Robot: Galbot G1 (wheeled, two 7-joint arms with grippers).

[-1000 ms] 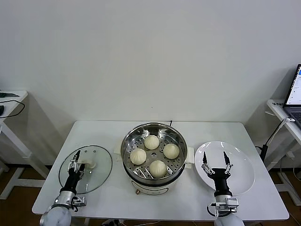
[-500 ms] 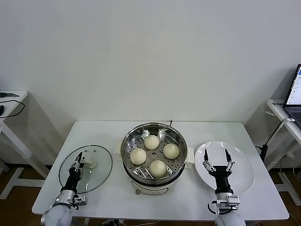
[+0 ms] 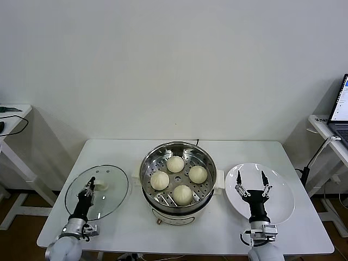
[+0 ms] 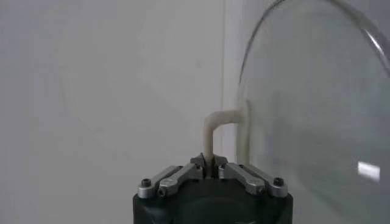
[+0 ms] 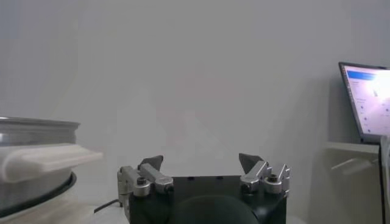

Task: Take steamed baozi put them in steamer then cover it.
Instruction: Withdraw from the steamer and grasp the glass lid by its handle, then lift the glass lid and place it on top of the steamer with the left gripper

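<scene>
Four cream-white baozi sit on the perforated tray inside the steel steamer at the table's middle. The clear glass cover is at the left, lying flat on the table. My left gripper is closing on the cover's cream handle; the glass disc fills the right part of the left wrist view. My right gripper is open and empty above the white plate at the right. The steamer's white side handle shows in the right wrist view.
A laptop stands on a side table at the far right, also seen in the right wrist view. Another side table with cables is at the far left. A black cord runs behind the steamer.
My left gripper is closing on the cover's handle and has nudged the cover, which shifted slightly left and away from me. My right gripper stayed about where it was over the plate.
</scene>
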